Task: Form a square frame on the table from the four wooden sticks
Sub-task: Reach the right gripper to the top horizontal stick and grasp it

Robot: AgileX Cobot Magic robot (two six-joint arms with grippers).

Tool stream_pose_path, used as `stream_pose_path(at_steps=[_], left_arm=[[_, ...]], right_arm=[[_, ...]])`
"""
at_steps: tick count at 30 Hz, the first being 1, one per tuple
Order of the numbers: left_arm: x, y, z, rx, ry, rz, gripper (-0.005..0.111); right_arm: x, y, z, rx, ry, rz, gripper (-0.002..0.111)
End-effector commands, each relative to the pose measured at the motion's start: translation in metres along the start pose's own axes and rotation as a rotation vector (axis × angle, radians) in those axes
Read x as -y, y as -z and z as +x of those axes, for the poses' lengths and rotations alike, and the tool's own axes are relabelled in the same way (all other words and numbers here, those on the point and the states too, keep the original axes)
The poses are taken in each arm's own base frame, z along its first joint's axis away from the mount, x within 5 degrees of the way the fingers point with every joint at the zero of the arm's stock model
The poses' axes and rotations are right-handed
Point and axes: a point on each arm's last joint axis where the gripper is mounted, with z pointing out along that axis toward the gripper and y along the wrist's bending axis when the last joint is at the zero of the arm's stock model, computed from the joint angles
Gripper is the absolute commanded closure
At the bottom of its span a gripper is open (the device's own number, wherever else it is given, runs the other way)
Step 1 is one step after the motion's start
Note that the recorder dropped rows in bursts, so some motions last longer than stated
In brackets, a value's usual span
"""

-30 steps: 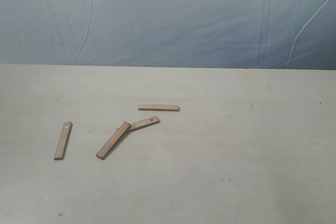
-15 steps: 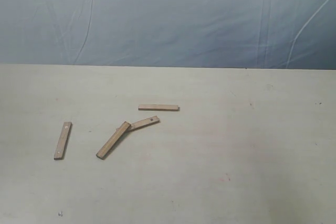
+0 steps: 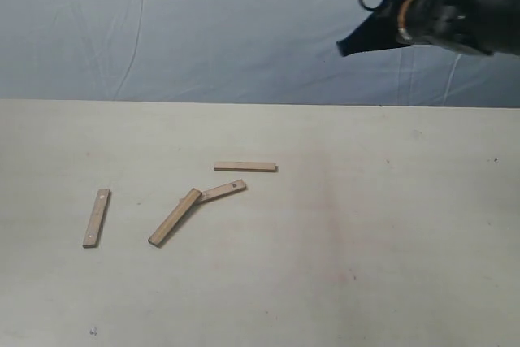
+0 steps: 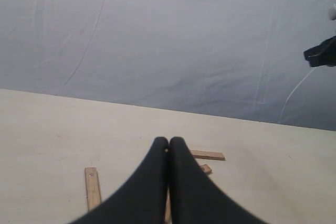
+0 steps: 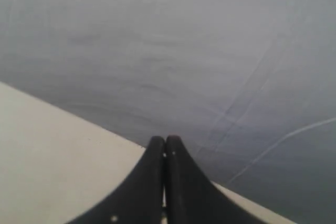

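Exterior view looks down across table (image 3: 390, 225) toward backdrop (image 3: 203, 30), both wrist views face that backdrop

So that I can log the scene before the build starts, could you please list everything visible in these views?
table: one, pale beige, fills the lower exterior view.
backdrop: one, wrinkled blue-grey, behind the table.
wooden sticks: four, light brown, flat on the table left of centre: far-left stick alone; diagonal stick meeting the tilted stick at one end; level stick behind them.
right arm: one, black, high at the exterior view's upper right.
left gripper: one, black, shut and empty, facing the sticks.
right gripper: one, black, shut and empty, above the table.
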Motion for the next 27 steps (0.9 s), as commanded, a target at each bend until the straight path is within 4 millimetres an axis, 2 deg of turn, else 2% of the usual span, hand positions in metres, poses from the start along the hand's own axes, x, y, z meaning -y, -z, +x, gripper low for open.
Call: stream_pose_path(at_steps=[1, 3, 6, 9, 11, 13, 15, 16, 21, 27], left_arm=[[0.000, 0.000, 0.001, -0.001, -0.004, 0.009, 0.107], [0.000, 0.000, 0.001, -0.001, -0.004, 0.009, 0.107], [0.000, 0.000, 0.001, -0.001, -0.004, 0.009, 0.107], [0.000, 0.000, 0.001, -0.001, -0.004, 0.009, 0.107], [0.001, 0.000, 0.001, -0.003, -0.005, 0.010, 0.107], [0.001, 0.000, 0.001, -0.005, -0.005, 0.011, 0.107], [0.001, 0.000, 0.001, -0.005, -0.005, 0.011, 0.107], [0.001, 0.000, 0.001, -0.005, -0.005, 0.011, 0.107], [0.001, 0.000, 0.001, -0.005, -0.005, 0.011, 0.107], [0.001, 0.000, 0.001, -0.005, -0.005, 0.011, 0.107]], right_arm=[[-0.030, -0.023, -0.019, -0.263, 0.178, -0.070, 0.109], [-0.042, -0.032, -0.023, -0.405, 0.208, -0.234, 0.109], [-0.062, -0.039, -0.026, -0.509, 0.255, -0.476, 0.109], [-0.086, -0.057, -0.027, -0.460, 0.216, -0.582, 0.105], [-0.101, -0.066, -0.022, -0.456, 0.207, -0.613, 0.092], [-0.119, -0.074, -0.010, -0.467, 0.208, -0.681, 0.069], [-0.133, -0.082, 0.002, -0.473, 0.251, -0.733, 0.050], [-0.141, -0.087, 0.010, -0.479, 0.285, -0.754, 0.047], [-0.160, -0.104, 0.038, -0.527, 0.346, -0.773, 0.049], [-0.168, -0.113, 0.044, -0.464, 0.365, -0.796, 0.049]])
